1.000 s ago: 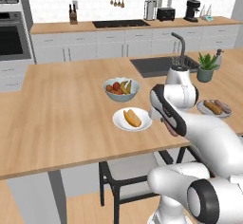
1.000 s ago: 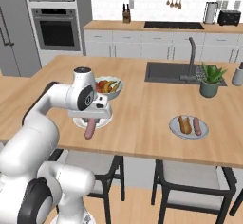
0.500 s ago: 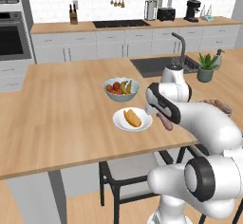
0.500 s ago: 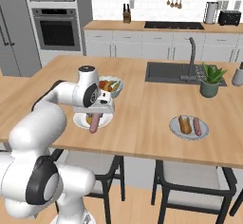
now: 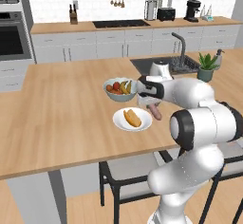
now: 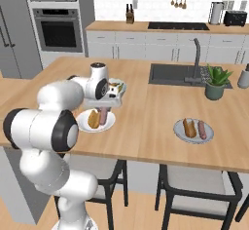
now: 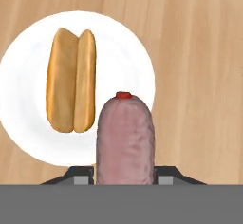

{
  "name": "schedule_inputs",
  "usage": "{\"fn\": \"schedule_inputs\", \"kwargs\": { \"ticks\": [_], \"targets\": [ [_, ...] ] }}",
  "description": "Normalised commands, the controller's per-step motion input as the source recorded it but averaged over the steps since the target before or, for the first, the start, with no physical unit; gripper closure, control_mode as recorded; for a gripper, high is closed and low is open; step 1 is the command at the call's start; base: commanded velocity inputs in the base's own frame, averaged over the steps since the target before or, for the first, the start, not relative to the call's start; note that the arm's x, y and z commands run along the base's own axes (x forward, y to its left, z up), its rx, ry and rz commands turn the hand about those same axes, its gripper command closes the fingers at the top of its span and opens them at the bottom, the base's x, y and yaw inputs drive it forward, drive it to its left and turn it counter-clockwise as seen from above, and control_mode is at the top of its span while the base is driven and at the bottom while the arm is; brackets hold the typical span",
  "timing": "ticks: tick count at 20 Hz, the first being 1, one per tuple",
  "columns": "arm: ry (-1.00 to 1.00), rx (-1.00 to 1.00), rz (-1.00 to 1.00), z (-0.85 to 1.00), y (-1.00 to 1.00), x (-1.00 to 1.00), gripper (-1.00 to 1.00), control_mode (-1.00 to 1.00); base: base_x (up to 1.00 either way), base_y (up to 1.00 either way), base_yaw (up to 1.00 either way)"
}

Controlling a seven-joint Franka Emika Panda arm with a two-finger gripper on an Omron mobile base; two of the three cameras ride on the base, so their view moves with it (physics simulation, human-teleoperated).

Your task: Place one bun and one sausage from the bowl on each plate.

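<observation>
My gripper (image 7: 124, 173) is shut on a pinkish-brown sausage (image 7: 126, 135) that is held level just above the right rim of a white plate (image 7: 26, 95). An orange-tan bun (image 7: 71, 83) lies on that plate, left of the sausage. From the left base camera, the gripper (image 5: 151, 104) holds the sausage (image 5: 154, 112) beside the plate (image 5: 144, 123) and its bun (image 5: 132, 118). From the right, the held sausage (image 6: 102, 115) hangs over the near plate (image 6: 82, 125). A second plate (image 6: 180, 131) carries a bun (image 6: 188, 127) and a sausage (image 6: 202, 129). The bowl is out of the hand camera's view.
A pale fruit bowl (image 5: 120, 89) with bananas and other fruit stands just behind the near plate. The sink with its faucet (image 6: 196, 58) and a potted plant (image 6: 216, 81) lie farther right. Bare wooden counter stretches to the left.
The gripper carried the sausage from in front of the plate up and inward, so it now hangs by the plate's right rim, beside the bun. The jaws stayed shut.
</observation>
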Motion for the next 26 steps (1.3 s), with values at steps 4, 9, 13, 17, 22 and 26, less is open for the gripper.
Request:
{"fn": "schedule_inputs", "kwargs": {
  "ticks": [4,9,13,17,22,26],
  "targets": [
    [0.00,0.04,0.01,-0.35,0.10,0.95,1.00,-1.00,0.00,0.00,0.00],
    [0.00,0.03,0.00,-0.50,0.21,0.58,1.00,-1.00,0.00,0.00,0.00],
    [0.00,0.02,0.00,-0.39,0.08,0.00,1.00,-1.00,0.00,0.00,0.00],
    [-0.01,0.04,0.00,-0.36,0.00,0.00,1.00,-1.00,0.00,0.00,0.00],
    [0.00,0.02,0.00,-0.25,0.02,0.03,1.00,-1.00,0.00,0.00,0.00],
    [0.00,0.01,0.00,-0.04,0.00,0.18,-1.00,-1.00,0.00,0.00,0.00]
  ]
}}
